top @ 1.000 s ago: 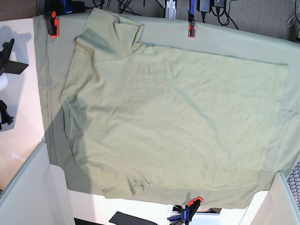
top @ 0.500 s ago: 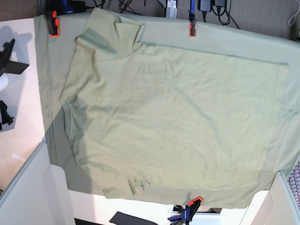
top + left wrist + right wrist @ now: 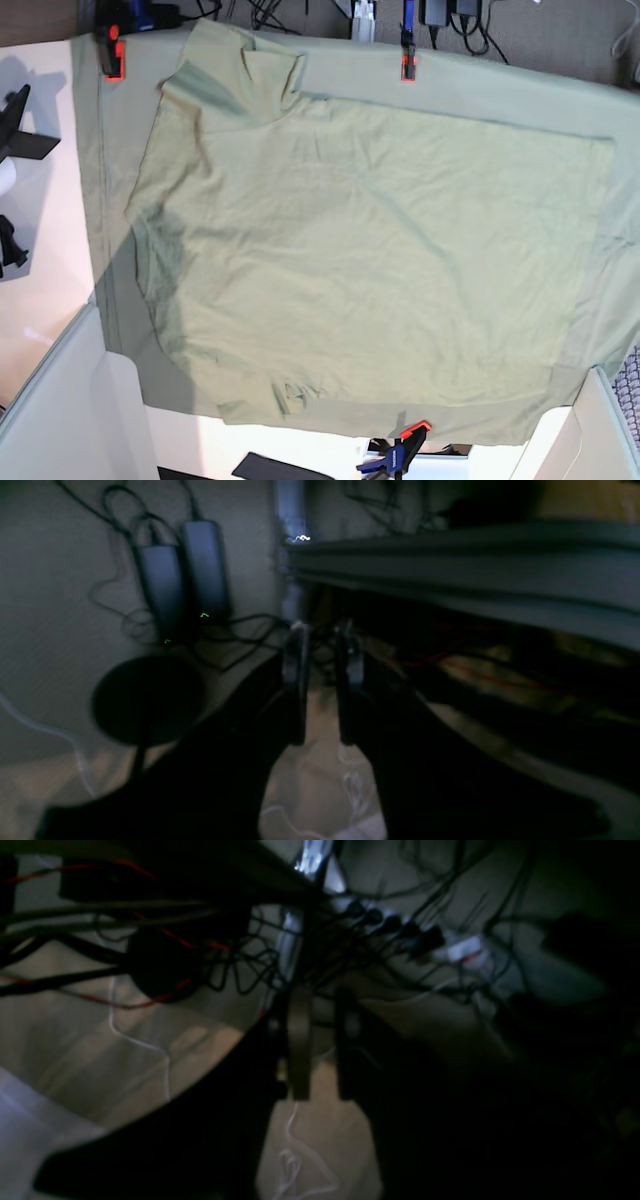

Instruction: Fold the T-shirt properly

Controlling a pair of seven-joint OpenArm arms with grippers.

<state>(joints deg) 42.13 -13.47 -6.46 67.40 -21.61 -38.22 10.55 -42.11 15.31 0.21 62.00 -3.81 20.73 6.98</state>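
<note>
We see the T-shirt (image 3: 370,260) flat on the green sheet (image 3: 480,85) over the counter, long axis left-right, collar end left, hem right, left end effector (image 3: 322,645) and right end effector (image 3: 320,1007) narrow, empty

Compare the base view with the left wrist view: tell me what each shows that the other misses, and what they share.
Only the base view shows the T-shirt, spread flat on the green cloth sheet, which orange clamps hold.

Only the left wrist view shows the left gripper, its jaws slightly apart with nothing between them, pointing at the floor with two black power adapters and tangled cables.

Shared: nothing I can match for certain; neither view shows the gripper near the shirt.
</note>
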